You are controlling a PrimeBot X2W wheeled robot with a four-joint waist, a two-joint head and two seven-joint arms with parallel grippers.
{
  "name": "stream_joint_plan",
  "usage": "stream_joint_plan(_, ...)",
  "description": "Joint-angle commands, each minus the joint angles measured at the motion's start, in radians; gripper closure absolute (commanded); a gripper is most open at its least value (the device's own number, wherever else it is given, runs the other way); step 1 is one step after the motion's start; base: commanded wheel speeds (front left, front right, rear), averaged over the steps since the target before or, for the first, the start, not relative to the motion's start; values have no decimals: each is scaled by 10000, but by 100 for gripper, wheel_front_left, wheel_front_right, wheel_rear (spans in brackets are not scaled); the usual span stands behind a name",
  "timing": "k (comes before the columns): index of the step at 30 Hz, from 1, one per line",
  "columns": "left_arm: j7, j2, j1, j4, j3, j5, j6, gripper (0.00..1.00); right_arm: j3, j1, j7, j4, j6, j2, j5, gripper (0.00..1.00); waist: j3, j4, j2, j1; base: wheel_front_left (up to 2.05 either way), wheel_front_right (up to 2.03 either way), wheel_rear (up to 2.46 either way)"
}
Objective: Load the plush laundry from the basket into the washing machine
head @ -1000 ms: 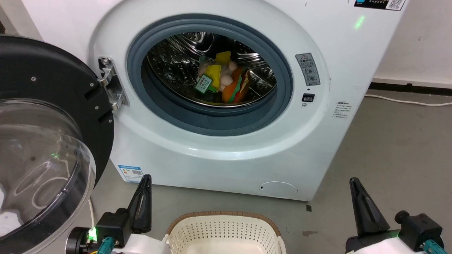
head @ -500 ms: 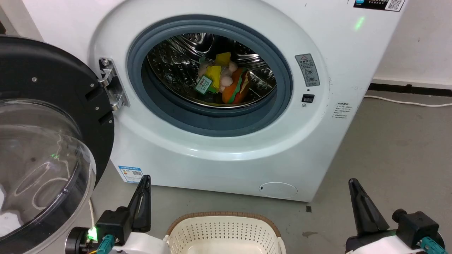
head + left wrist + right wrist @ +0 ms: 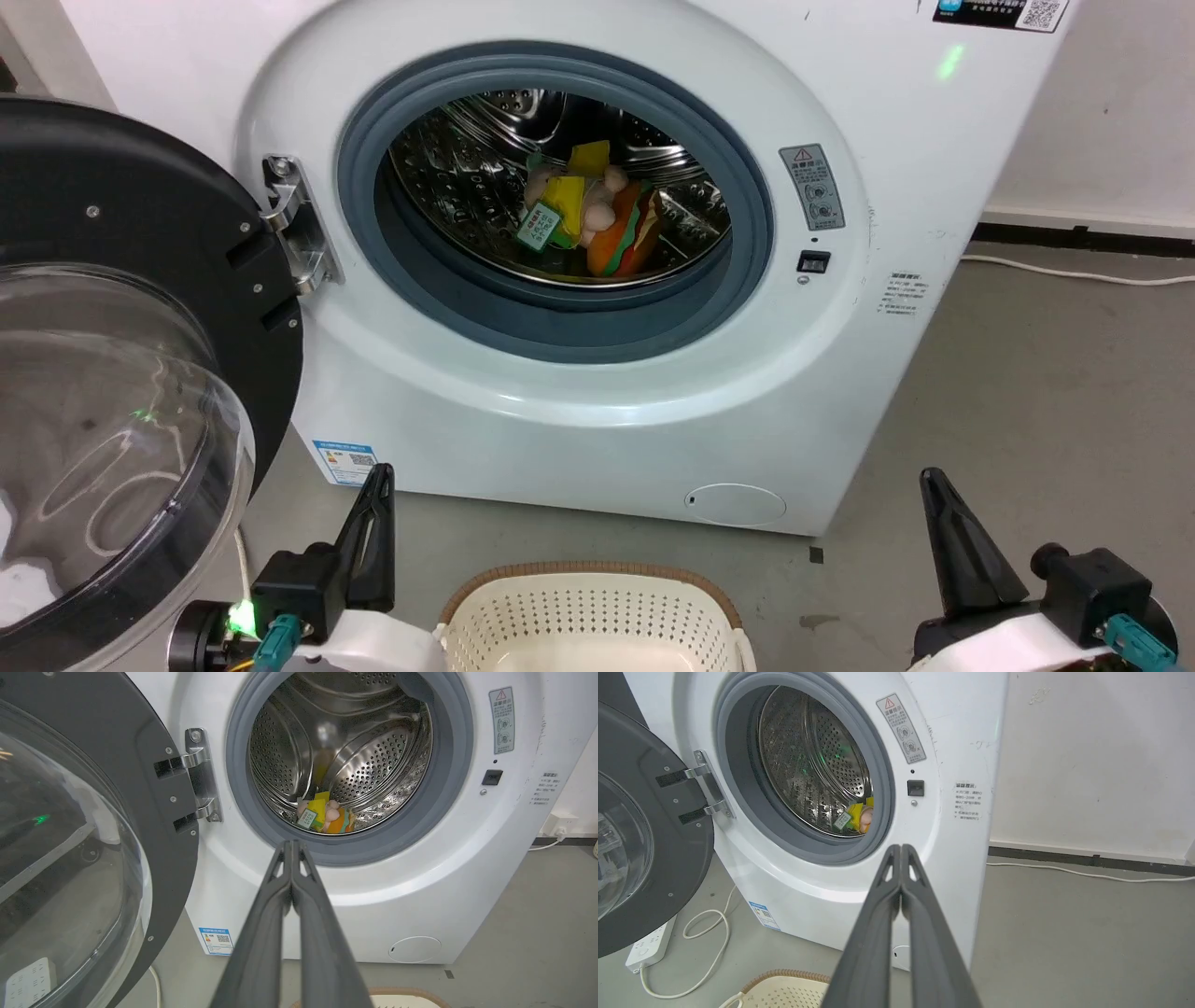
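Orange, yellow and pink, the plush laundry lies low in the steel drum of the washing machine, its door swung wide. The basket sits on the floor in front. Flanking it, the left gripper and right gripper each have their fingers pressed together, gripping nothing.

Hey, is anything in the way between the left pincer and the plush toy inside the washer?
Nothing visible. The door is swung open to the side, and the left pincer, shut, faces the open drum where the plush toy lies beyond the grey ring.
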Motion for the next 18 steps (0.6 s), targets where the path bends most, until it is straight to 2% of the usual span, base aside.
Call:
stream_joint_plan(1,86,-19,-81,-57,58,86,-43,100,-42,-138,94,25,-3,-2,-107,100,-5,0,0,0,0,0,0)
stream_joint_plan(18,433,-96,-110,-99,237,233,-87,100,-111,-242,442,34,-4,-2,-429,100,-48,-3,0,-1,0,0,0)
